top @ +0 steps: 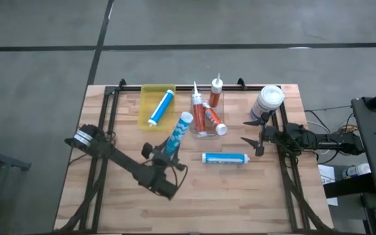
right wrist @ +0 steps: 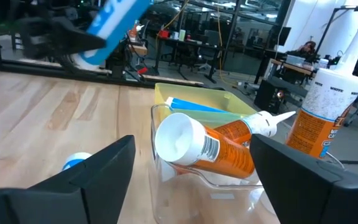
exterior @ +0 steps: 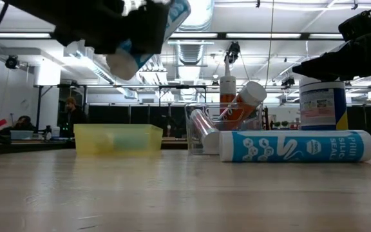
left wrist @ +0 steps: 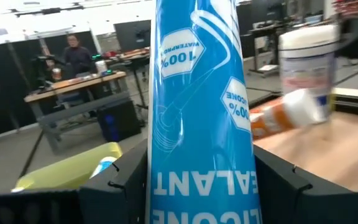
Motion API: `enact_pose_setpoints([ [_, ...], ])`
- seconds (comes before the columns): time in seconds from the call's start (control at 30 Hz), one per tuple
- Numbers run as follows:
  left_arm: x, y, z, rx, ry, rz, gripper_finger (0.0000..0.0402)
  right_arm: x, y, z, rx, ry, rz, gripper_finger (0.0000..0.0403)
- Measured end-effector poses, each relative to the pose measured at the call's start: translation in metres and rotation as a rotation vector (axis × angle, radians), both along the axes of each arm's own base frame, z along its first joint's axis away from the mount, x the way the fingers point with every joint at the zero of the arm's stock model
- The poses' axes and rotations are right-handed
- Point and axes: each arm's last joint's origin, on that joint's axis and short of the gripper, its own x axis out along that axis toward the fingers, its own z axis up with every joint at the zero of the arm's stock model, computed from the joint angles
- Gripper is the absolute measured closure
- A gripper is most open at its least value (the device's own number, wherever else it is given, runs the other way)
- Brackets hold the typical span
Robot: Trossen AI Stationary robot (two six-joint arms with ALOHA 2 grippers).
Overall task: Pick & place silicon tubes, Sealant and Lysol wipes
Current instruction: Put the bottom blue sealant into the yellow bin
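Note:
My left gripper (top: pixel 164 156) is shut on a blue-and-white silicone tube (top: pixel 178 134), held in the air near the table's middle; the tube also shows in the low view (exterior: pixel 148 38). A second blue tube (top: pixel 224 158) lies on its side on the table. A third blue tube (top: pixel 162 108) lies in the yellow bin (top: pixel 146 98). Orange sealant tubes (top: pixel 207 119) lie in a clear bin (right wrist: pixel 166 180). The Lysol wipes canister (top: pixel 268 102) stands upright at the far right. My right gripper (top: pixel 252 132) is open and empty beside the canister. My left gripper pinches the blue tube's round body (left wrist: pixel 197 186) between its two fingers (left wrist: pixel 129 180), near the tube's near end. The fingers lie across the tube. The tube is lifted clear of the table and tilted, its far end (top: pixel 186 117) pointing toward the clear bin.
One orange-and-white cartridge (top: pixel 216 91) stands upright at the clear bin's far side. The yellow bin and the clear bin sit side by side at the table's far middle. Bare wood (top: pixel 214 196) lies along the near edge. People sit at desks in the room behind (left wrist: pixel 73 53).

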Motion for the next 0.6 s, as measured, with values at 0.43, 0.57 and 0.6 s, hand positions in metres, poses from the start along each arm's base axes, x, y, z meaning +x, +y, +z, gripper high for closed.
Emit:
enact_pose_setpoints([
  [0.43, -0.058, 0.078, -0.018, -0.058, -0.137, 0.162, 0.0193, 0.000, 0.000, 0.000, 0.000, 0.000, 0.000, 0.0091],
  [0.57, -0.071, 0.100, -0.019, -0.084, -0.216, 0.230, 0.0193, 0.000, 0.000, 0.000, 0.000, 0.000, 0.000, 0.0086],
  [0.6, -0.075, 0.105, -0.021, -0.081, -0.213, 0.247, 0.0193, 0.000, 0.000, 0.000, 0.000, 0.000, 0.000, 0.0085],
])
